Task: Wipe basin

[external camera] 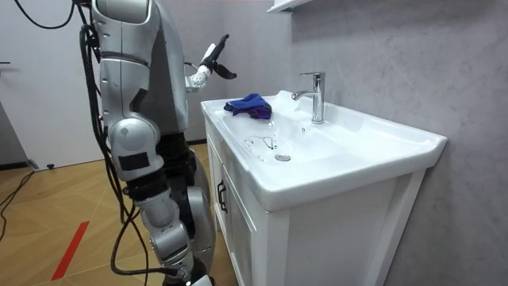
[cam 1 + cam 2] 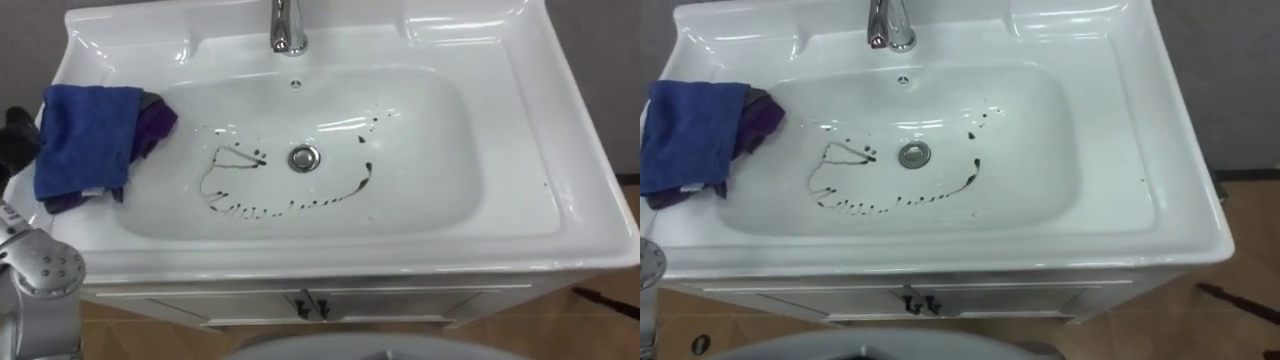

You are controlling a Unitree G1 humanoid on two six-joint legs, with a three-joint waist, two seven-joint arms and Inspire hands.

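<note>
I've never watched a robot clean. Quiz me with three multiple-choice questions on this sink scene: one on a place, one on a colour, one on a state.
1. Where does the blue cloth lie?
A) on a wall hook
B) on the basin's left rim
C) in a bucket

2. What colour are the marks in the bowl?
A) red
B) green
C) black

3. The cabinet doors below are:
A) shut
B) wide open
C) missing

Answers: B, it drapes over the left rim; C, dark lines curve by the drain; A, both doors sit flush.
</note>
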